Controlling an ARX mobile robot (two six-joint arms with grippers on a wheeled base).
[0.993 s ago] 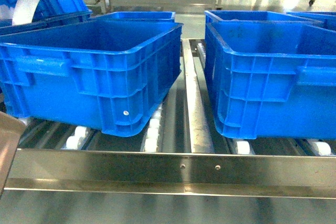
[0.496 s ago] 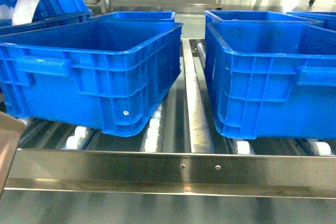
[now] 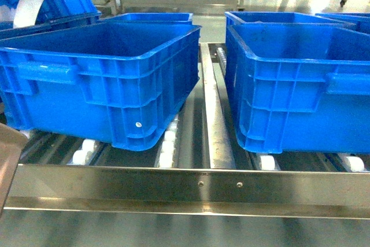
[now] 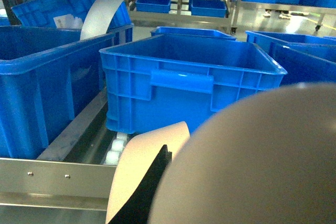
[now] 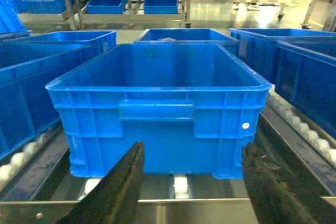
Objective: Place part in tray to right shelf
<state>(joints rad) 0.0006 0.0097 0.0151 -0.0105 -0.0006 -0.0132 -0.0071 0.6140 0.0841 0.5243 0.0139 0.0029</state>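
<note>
Head view: two large blue crates stand side by side on the right shelf (image 3: pixel 196 186), a steel-framed rack whose front rail crosses the lower part of the frame. The left crate (image 3: pixel 104 79) fills the left and centre, the right crate (image 3: pixel 300 85) the right side; a metal divider rail (image 3: pixel 215 114) runs between them, and white rollers (image 3: pixel 166 148) show beneath their bases. A beige-grey edge (image 3: pixel 8 154) enters at the lower left border; it cannot be identified with certainty from this view. More blue crates on steel racks occupy the top of the frame.

Left wrist view: the cream-beige tray (image 4: pixel 142 169) rises from the lower centre as a curved sheet, with a dark part of the left gripper (image 4: pixel 152 182) against it. A large blurred beige-grey mass, very close to the lens, covers the lower right. The left gripper's fingers are nearly together, closed on the tray. A blue crate (image 4: pixel 189 85) sits on the rollers at centre.

Right wrist view: the right gripper (image 5: pixel 191 182) appears at the bottom edge, its two dark fingers (image 5: pixel 118 187) spread wide apart with nothing between them, just in front of a blue crate (image 5: pixel 157 114) at centre frame.

The small blue part cannot be made out in any view; its position cannot be told.
</note>
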